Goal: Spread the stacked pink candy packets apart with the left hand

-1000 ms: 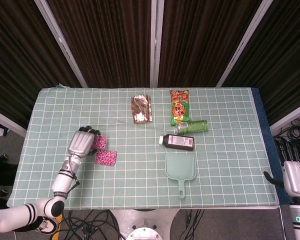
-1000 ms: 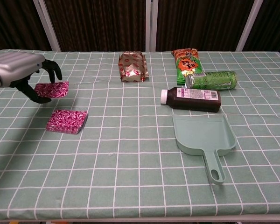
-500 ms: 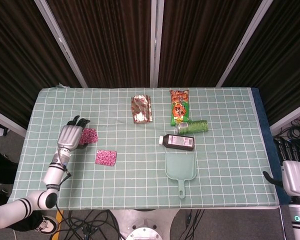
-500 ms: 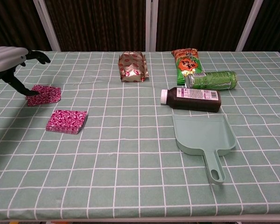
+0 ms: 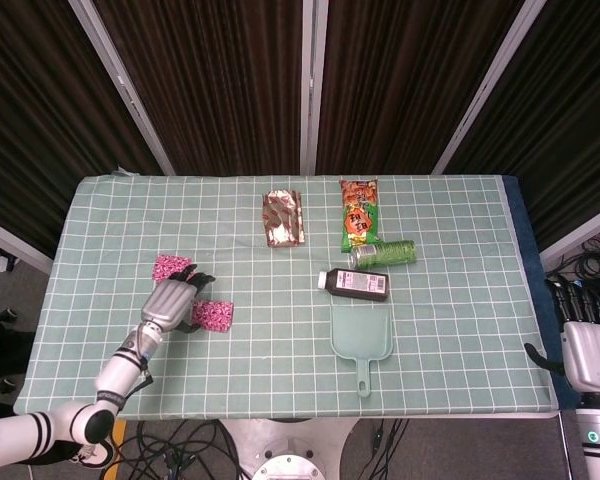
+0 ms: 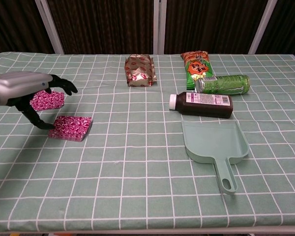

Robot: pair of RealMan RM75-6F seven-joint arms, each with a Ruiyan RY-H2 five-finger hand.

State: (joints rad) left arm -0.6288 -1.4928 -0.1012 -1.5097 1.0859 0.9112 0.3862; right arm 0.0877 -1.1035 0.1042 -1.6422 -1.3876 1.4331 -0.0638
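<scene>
Two pink candy packets lie apart on the left of the table. The far packet [image 5: 168,266] [image 6: 47,99] sits toward the back left. The near packet [image 5: 214,315] [image 6: 72,127] lies flat a little in front and to the right. My left hand [image 5: 168,304] [image 6: 24,91] hovers between them with fingers spread, and its fingertips [image 6: 45,125] come down at the near packet's left edge. It holds nothing. My right hand [image 5: 590,352] hangs off the table's right edge, empty, fingers extended.
A foil snack pack [image 5: 284,218], an orange-green snack bag [image 5: 358,212], a green can [image 5: 385,254] on its side, a dark bottle [image 5: 355,284] lying flat and a mint dustpan [image 5: 361,335] occupy the table's middle and back on the checked green cloth [image 5: 460,300].
My left hand carried the far packet back and left, let go of it, then moved forward and right to the near packet's left edge. The right hand stayed still.
</scene>
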